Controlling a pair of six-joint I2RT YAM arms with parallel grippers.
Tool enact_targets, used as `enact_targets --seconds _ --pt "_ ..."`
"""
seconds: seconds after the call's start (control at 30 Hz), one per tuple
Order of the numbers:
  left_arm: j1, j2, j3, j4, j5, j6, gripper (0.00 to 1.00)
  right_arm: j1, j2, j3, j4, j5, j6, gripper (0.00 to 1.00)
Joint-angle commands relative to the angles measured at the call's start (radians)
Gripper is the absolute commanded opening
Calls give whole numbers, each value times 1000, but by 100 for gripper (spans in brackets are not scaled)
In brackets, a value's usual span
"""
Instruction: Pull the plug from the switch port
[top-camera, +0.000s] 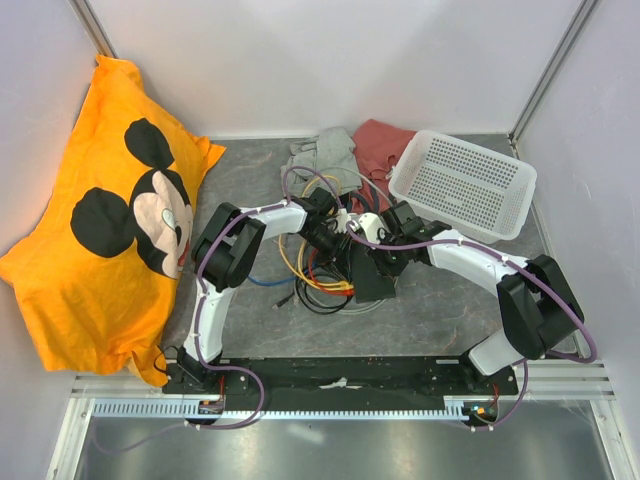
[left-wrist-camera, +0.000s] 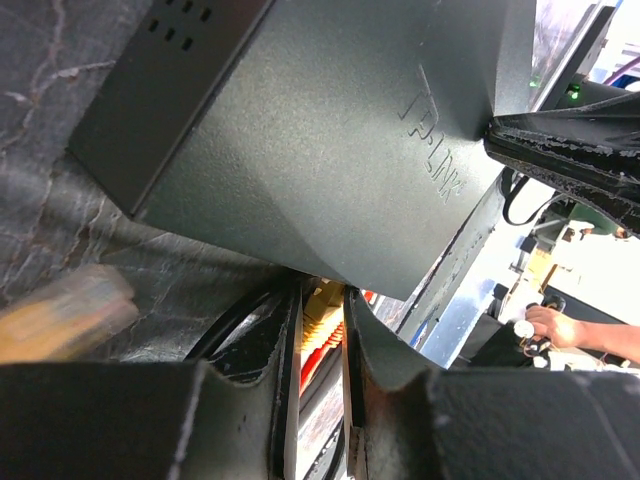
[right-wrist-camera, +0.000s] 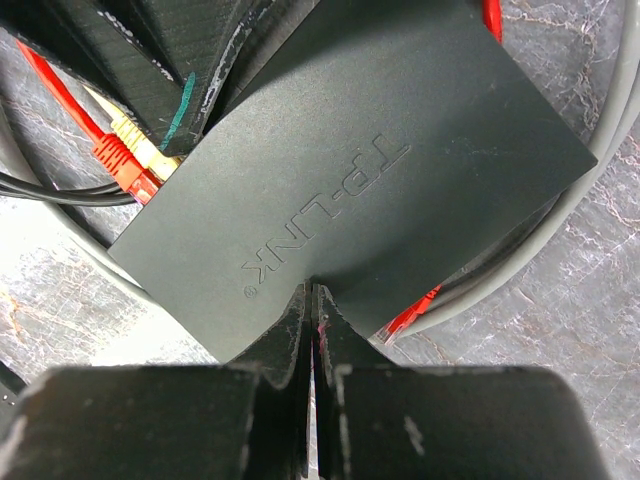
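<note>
This is a robot test cell in a lab. Plain white walls (top-camera: 330, 60) on metal posts (top-camera: 548, 70) box in a grey table (top-camera: 450, 310), with a left arm (top-camera: 225, 260) and a right arm (top-camera: 500, 275) bolted to a black rail (top-camera: 340, 378) at its near edge. A mismatched lot lies there: an orange cartoon pillow (top-camera: 100, 220), a white basket (top-camera: 462, 188), crumpled clothes (top-camera: 345, 150) and tangled cables (top-camera: 320, 285).

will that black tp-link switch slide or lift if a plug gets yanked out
Probably stiff: the TP-Link switch is a flat, hard-edged box. It may slide or tip, since it lies partly on grey cables rather than flat on the table. The shut right gripper pressing on its top should steady it.
</note>
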Motion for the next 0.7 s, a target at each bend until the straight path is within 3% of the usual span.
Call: enact_targets --seconds 0.0,0.33,0.67 --pt "27 35 -26 -43 -349 11 2 -3 42 -31 -33 66 -23 0" --pt "43 9 -70 -38 -372 17 2 -3 49 -37 -32 85 -30 0" --pt "73 0 -136 8 -299 60 2 5 50 -59 -28 115 -55 0"
